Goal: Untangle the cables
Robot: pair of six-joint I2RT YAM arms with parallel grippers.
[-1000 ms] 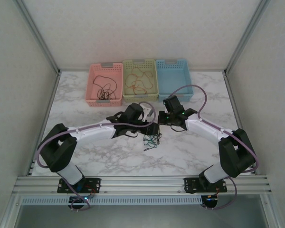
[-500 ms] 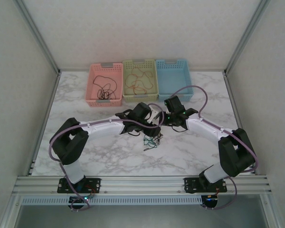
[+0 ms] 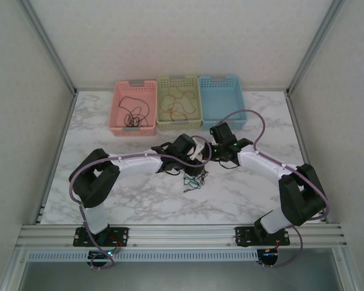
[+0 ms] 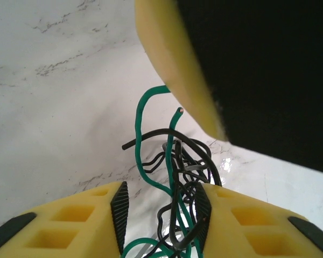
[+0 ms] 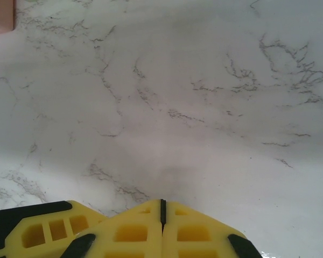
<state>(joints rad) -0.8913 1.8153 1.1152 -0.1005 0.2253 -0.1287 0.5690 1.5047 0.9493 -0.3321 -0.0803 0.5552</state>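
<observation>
Cables [image 3: 193,180]: teal and black tangle at the centre of the counter [image 3: 139,200], on the near side of three baskets [image 3: 178,79]; seen close [image 4: 177,177] from the left wrist.

Change over the last second: left arm [image 3: 133,162] swung right onto the tangle. Left jaws narrowed from wide to a partial gap, still apart, with strands lying between the pads [image 4: 120,207] and not yet pinched. Right jaws were together and unmoved, just right of the tangle. One teal end reached up to their yellow finger [image 4: 172,64]; hold unclear.

Judgement: a grasp was forming, separation not begun.
</observation>
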